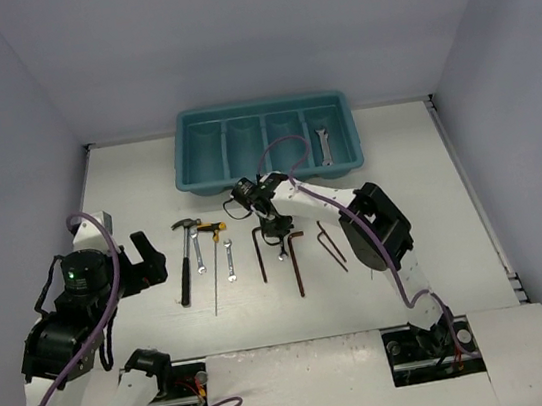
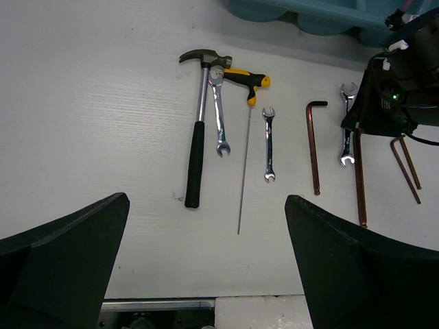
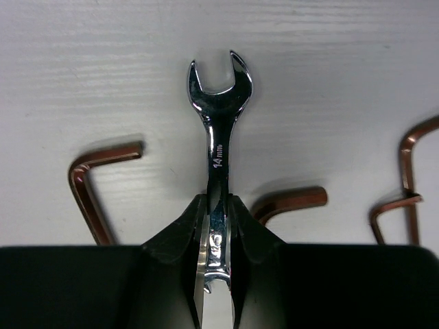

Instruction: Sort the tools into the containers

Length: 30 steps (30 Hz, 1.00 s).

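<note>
**A:** Where is the right gripper (image 3: 218, 205)?

**B:** Near the middle of the table (image 1: 147, 180), at 6 o'clock from the teal tray (image 1: 184, 160). Its jaws are pinched tight on the shank of a silver wrench (image 3: 219, 130). The wrench seems to lie on the table, with its open end pointing to 12 o'clock in the wrist view.

**A:** And the left gripper (image 2: 206, 212)?

**B:** It's spread wide and holds nothing, at about 8 o'clock on the table.

**A:** How should the lift go?

**B:** Straight up first, I'd say. Hex keys (image 3: 86, 181) lie close at 9 and 3 o'clock of the wrench, and a sideways drag could snag them. The grip sits toward the lower end, so the long end may droop, which calls for a slow move. Then carry it toward 12 o'clock. The likely place to release is the compartment (image 1: 334, 132) nearest 3 o'clock, where another wrench (image 1: 323, 145) lies.
</note>
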Each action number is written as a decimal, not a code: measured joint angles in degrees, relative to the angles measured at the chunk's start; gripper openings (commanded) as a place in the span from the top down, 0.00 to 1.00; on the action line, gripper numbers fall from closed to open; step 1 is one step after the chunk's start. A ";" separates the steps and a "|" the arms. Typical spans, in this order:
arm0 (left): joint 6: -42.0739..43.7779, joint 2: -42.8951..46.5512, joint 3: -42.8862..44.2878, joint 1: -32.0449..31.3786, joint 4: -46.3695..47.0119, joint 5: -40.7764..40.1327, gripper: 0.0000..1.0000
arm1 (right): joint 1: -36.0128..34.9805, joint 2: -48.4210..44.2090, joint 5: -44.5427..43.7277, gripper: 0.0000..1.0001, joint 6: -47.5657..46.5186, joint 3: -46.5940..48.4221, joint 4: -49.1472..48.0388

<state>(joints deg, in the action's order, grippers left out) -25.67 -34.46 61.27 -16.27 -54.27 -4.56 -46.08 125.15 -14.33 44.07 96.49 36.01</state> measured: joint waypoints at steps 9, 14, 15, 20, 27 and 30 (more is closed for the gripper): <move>-0.02 -1.95 0.03 -0.13 0.03 0.36 0.03 | 1.32 -11.14 -5.52 1.00 -10.46 0.66 2.60; -0.04 -3.30 0.12 -0.13 0.04 2.20 0.03 | 8.31 -14.21 -5.30 1.00 -20.17 9.41 2.81; -0.07 -3.74 0.12 -0.13 0.05 2.60 0.03 | 10.54 -14.13 -5.15 1.00 -22.51 11.62 2.61; -0.75 -6.83 0.12 -0.13 0.07 4.41 0.03 | 20.99 -10.28 -3.96 1.00 -31.94 22.72 1.35; -3.40 -13.84 0.10 -0.39 0.77 6.71 0.03 | 28.92 4.27 1.03 1.00 -39.72 34.23 -0.28; -4.57 -16.65 0.01 -0.89 1.80 6.82 0.03 | 30.21 11.64 3.86 1.00 -41.14 38.05 -1.27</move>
<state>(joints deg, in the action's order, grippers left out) -30.24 -51.11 61.27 -17.16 -52.47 2.26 -15.87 136.79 -10.47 2.93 134.54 34.74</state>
